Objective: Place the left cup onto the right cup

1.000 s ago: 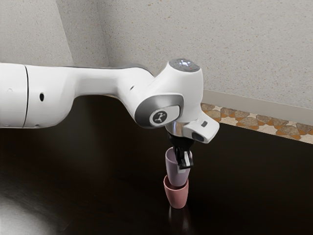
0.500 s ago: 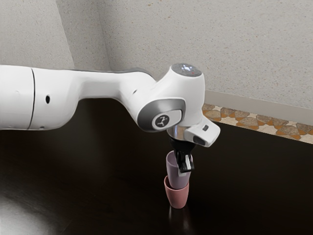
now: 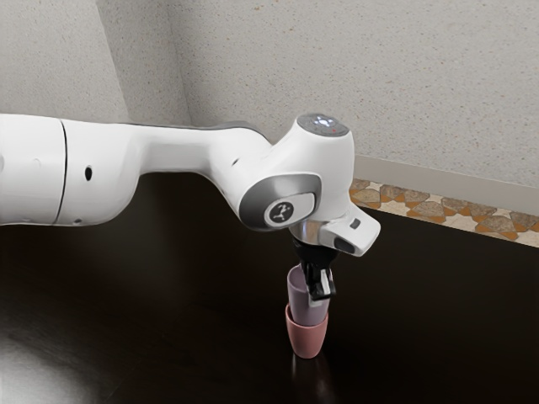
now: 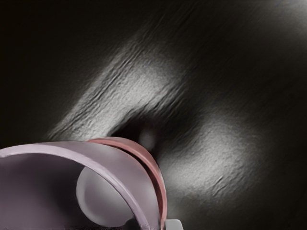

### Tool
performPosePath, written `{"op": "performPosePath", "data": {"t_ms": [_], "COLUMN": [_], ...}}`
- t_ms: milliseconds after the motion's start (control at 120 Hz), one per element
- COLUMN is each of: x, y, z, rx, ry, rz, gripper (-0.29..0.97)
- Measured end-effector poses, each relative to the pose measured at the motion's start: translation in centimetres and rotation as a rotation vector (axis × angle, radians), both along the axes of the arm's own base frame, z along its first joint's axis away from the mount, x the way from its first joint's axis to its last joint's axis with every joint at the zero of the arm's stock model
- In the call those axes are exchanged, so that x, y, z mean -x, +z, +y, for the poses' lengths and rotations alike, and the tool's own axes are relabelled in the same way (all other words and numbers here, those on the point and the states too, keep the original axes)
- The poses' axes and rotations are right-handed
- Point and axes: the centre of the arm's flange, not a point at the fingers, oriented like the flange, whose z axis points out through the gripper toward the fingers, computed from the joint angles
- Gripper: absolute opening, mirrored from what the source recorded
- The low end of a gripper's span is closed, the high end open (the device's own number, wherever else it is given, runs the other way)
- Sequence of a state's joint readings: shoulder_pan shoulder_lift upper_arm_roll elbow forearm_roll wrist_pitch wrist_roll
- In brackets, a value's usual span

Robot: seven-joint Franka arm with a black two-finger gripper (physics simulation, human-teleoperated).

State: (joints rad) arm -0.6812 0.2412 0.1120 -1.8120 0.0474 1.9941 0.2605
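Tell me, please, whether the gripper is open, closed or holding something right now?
Gripper: closed on the rim of the purple cup, which sits partly inside the pink cup.

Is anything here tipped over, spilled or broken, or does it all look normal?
Nothing stands out. The purple cup stands roughly upright, nested partway in the pink cup on the dark table, with the gripper clamped on its rim. No spill or damage shows.

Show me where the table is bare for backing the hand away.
Bare table runs from the pink cup to the exterior view's right and toward the camera. Crowded only at that cup, where the hand grips the purple cup nested in it.
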Motion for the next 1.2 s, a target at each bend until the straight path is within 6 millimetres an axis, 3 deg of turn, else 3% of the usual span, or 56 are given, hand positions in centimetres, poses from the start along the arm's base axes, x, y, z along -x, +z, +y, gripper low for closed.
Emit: {"op": "performPosePath", "data": {"t_ms": [325,625,1200], "x": [0.0,0.0,0.2], "y": [-0.4,-0.3,1.1], "z": [-0.2,-0.2,0.0], "rx": [0.011,0.027,0.042], "ry": [0.006,0.016,0.018], "rz": [0.008,0.014,0.0], "gripper": [0.2,0.48,0.6]}}
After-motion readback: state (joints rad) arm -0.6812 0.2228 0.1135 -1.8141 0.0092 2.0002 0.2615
